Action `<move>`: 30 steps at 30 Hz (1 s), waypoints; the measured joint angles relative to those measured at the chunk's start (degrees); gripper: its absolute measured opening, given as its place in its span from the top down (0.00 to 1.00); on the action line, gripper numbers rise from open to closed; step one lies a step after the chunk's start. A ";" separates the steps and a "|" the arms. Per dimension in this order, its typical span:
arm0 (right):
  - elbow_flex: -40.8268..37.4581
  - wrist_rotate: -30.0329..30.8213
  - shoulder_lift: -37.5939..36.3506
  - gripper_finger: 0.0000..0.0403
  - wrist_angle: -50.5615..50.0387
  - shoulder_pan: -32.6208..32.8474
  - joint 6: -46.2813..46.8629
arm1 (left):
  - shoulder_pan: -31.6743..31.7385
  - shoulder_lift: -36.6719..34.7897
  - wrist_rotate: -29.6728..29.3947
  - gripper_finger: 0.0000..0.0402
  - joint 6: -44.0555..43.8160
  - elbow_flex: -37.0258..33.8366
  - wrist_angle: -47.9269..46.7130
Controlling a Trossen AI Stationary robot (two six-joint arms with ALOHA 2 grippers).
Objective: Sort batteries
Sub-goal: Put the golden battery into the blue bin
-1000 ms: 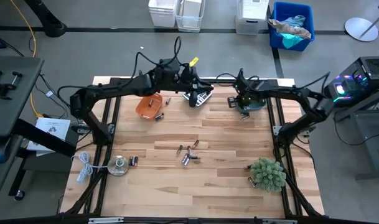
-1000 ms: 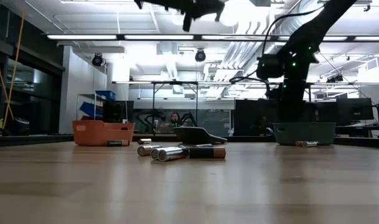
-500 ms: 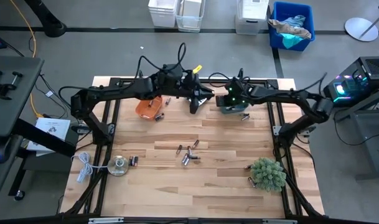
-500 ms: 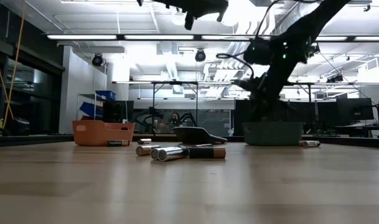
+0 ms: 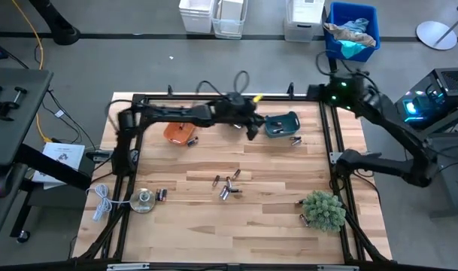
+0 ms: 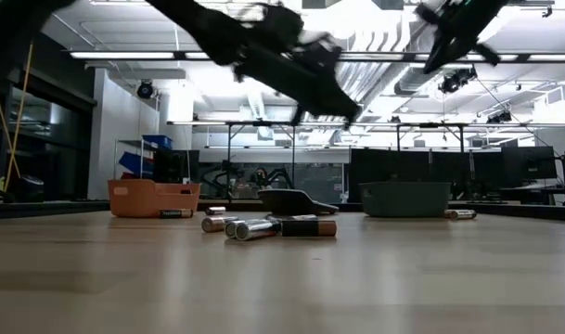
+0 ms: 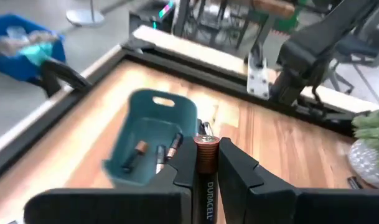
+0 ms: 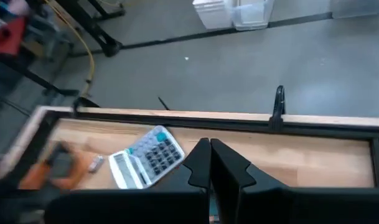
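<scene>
While the orange bowl sits upper left of centre in the high view, the left gripper hovers beside the teal bowl, pinching a battery. Loose batteries lie mid-frame. At upper right, the right gripper has its fingers pressed together, empty.

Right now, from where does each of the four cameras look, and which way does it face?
High: overhead, straight down on table, both arms.
Low: table height, level across; batteries, arms overhead.
Left wrist: past left tool gripping a battery, toward teal bin.
Right wrist: past shut right tool, toward calculator.
High and left wrist share the teal bin.
</scene>
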 joint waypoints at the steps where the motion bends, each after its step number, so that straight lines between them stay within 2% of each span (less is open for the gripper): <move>1: 0.22 0.30 -1.16 1.00 -0.80 0.26 0.65 | -0.05 2.32 0.04 0.94 -1.06 2.67 -1.18; 9: 0.21 3.39 -4.32 1.00 -3.44 2.87 3.22 | 0.65 17.27 0.04 0.93 -1.95 20.13 -4.30; 11: 0.20 3.41 -4.28 1.00 -3.34 3.20 3.22 | 0.61 19.32 0.15 0.88 -2.20 22.17 -4.36; 15: 0.20 3.42 -4.24 1.00 -3.29 3.32 2.16 | 0.52 20.13 0.20 0.67 -2.80 23.12 -4.64; 19: 0.20 3.44 -4.23 1.00 -2.74 3.32 1.28 | 1.33 17.33 1.11 0.49 -2.85 23.19 -8.88; 20: 0.20 3.43 -4.23 1.00 -2.10 3.32 0.60 | 1.78 16.09 2.51 0.46 -3.05 23.19 -11.63; 22: 0.20 2.78 -4.21 1.00 -0.62 3.32 -0.90 | 2.87 13.55 9.04 0.41 -3.34 23.20 -17.50; 24: 0.20 -0.52 -3.74 1.00 1.44 3.30 -3.13 | 3.71 10.26 16.97 0.40 -3.31 23.10 -24.48; 26: -0.30 -5.61 -2.87 1.00 4.32 3.44 -4.82 | 3.58 6.43 22.08 0.40 -2.67 21.14 -28.84; 28: -1.41 -10.79 -1.66 1.00 7.33 4.11 -5.78 | 2.15 1.24 23.63 0.41 -1.45 15.91 -31.24; 30: -2.76 -14.83 -0.38 1.00 9.96 5.30 -5.93 | 0.15 -4.84 21.90 0.42 -1.22 7.99 -29.82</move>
